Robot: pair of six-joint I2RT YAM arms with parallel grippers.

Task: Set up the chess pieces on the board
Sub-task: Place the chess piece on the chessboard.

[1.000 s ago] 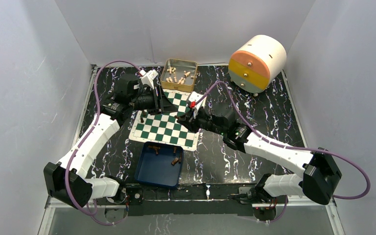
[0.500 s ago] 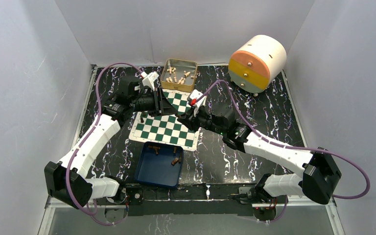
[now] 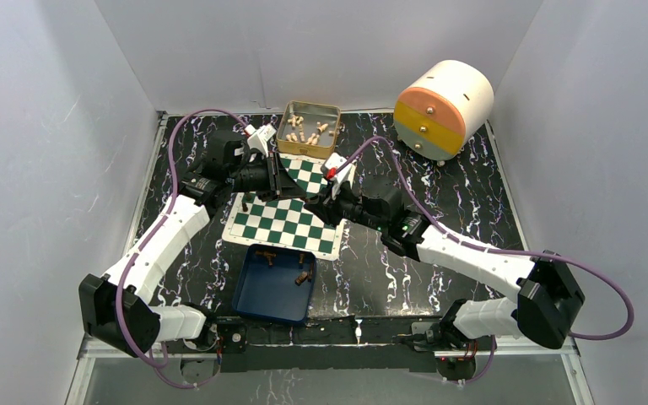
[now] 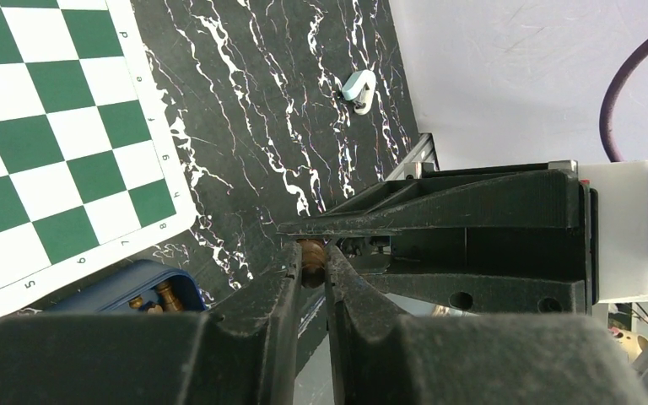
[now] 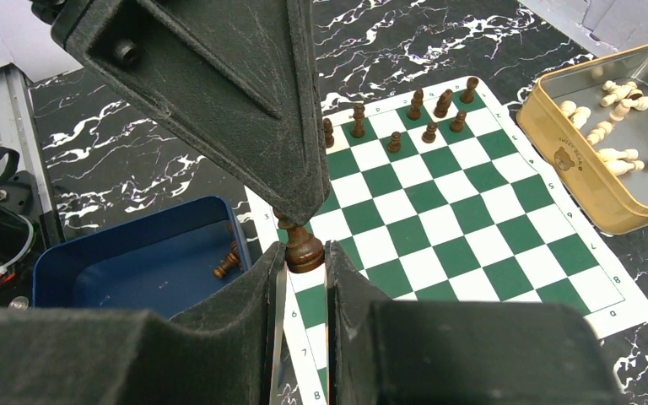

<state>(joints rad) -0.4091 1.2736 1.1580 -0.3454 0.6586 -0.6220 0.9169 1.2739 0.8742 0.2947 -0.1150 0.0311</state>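
Left wrist view gives you the left claw (image 4: 310,258) closed down tight, with a small brown piece (image 4: 310,251) pinched between its tips; only a sliver of that piece shows, so you cannot tell which kind it is. The board (image 4: 51,143) lies to one side of this claw, flat on the black marbled bench (image 4: 261,110), and a corner of the blue tray (image 4: 126,283) shows beside the board's edge. In the right wrist view, the right claw (image 5: 304,258) is nearly closed and grips a dark-brown piece (image 5: 304,247) by its lower part, head up. It hangs over the board, and you cannot tell whether it touches the mat. Several chess pieces (image 5: 429,111) stand upright in two short rows at the far side of the board from that camera. More lie loose in the tray. The gold tin (image 5: 595,192) sits just beside another edge of the board and holds the cream pieces (image 5: 607,126). In the top external view, both claws meet over the far half of the board, which lies between tin and tray.
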